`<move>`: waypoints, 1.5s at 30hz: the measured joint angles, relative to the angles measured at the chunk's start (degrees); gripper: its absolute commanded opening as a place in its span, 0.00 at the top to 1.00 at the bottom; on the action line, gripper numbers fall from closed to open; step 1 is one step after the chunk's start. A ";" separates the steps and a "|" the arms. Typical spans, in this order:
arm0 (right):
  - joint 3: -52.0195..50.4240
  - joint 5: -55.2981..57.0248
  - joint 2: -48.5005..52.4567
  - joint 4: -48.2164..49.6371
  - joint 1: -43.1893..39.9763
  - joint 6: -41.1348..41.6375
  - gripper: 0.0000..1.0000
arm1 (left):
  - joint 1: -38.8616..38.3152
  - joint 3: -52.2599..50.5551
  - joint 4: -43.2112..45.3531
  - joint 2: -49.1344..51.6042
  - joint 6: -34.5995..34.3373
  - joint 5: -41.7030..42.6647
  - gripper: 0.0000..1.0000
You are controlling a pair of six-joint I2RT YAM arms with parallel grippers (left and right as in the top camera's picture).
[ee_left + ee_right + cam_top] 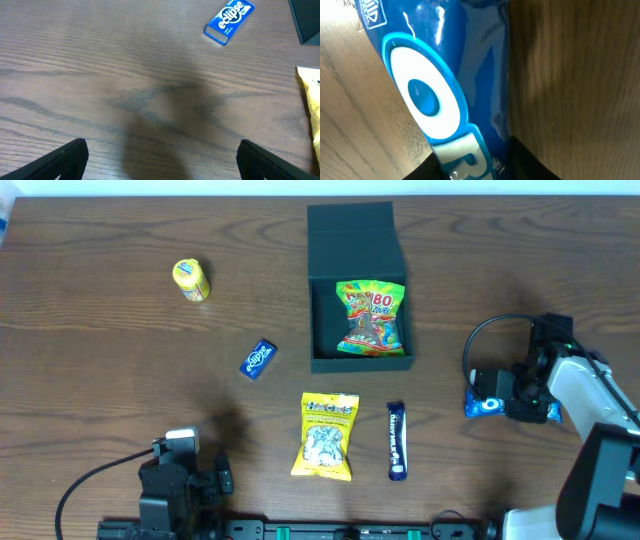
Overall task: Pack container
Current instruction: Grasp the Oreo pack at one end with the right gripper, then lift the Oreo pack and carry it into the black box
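container: far middle of the table, lid flap thrown back, mouth open upward.
Inside: a bright sweet bag lying flat.
In front: a yellow snack bag and a dark blue bar side by side, apart from the near wall.
Left: a blue gum pack nearby; a yellow tub well apart.
right gripper: down on a blue packet, right of the box; it grips the packet.
left gripper: near edge, fingers spread wide over bare wood.

Overhead: you look straight down on the whole counter. Left wrist: low by the near edge, sharing the overhead's blue gum pack. Right wrist: very close on a blue wrapper, right edge.
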 measured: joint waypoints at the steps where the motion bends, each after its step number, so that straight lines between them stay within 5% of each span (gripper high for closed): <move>1: 0.00 -0.02 0.00 -0.04 0.00 0.07 0.76 | 0.00 0.00 0.00 0.00 0.00 0.00 0.04; 11: 0.02 0.07 -0.04 -0.55 0.00 0.90 0.99 | 0.00 0.00 0.00 0.00 0.00 0.00 0.04; 23: -0.02 0.07 -1.18 -1.55 0.28 4.76 0.99 | 0.00 0.00 0.00 0.00 0.00 0.00 0.04; 36: -0.07 0.00 -14.78 -11.65 3.67 9.55 0.99 | 0.00 0.00 0.00 0.00 0.00 0.00 0.04; 45: 1.73 -0.33 -22.05 -16.26 13.66 23.78 0.99 | 0.00 0.00 0.00 0.00 0.00 0.00 0.05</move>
